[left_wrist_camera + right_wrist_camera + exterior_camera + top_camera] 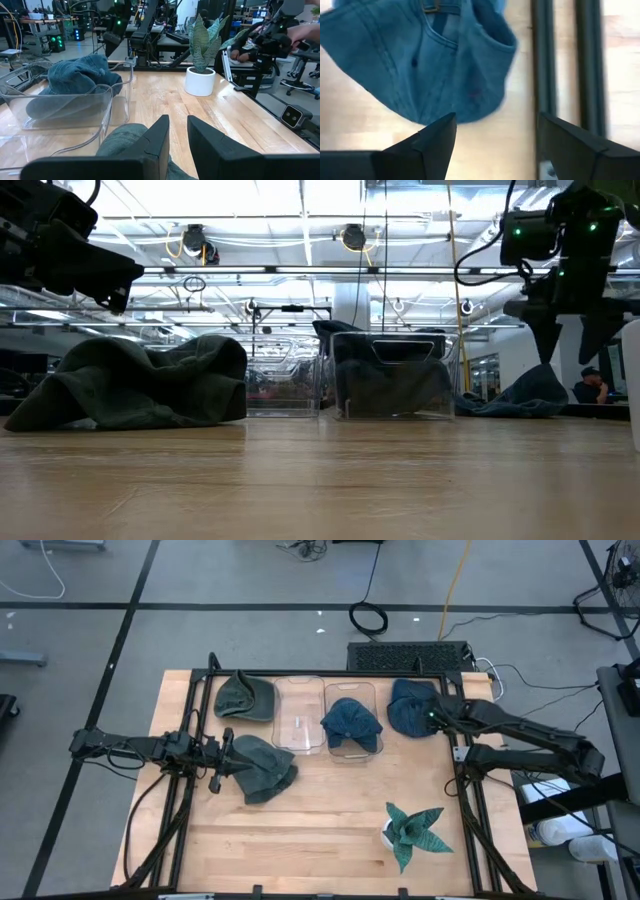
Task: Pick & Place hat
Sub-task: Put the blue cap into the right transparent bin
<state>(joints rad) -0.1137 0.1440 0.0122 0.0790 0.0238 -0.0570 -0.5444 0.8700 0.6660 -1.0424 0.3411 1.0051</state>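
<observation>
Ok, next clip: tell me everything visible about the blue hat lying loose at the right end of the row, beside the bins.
The blue hat is soft, denim-looking cloth with stitched seams and a small metal buckle on its strap. It lies crumpled and flattened on the wooden table, outside the bins, just right of the clear bin that holds another blue hat. The right gripper hangs above its right edge with jaws open, not touching it. The table's black frame rail runs alongside it.

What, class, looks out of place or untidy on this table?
Nothing is spilled or broken. Three hats lie crumpled outside the bins: a green hat, a second green hat and a blue hat. One bin is empty; the other bin holds a hat.
</observation>
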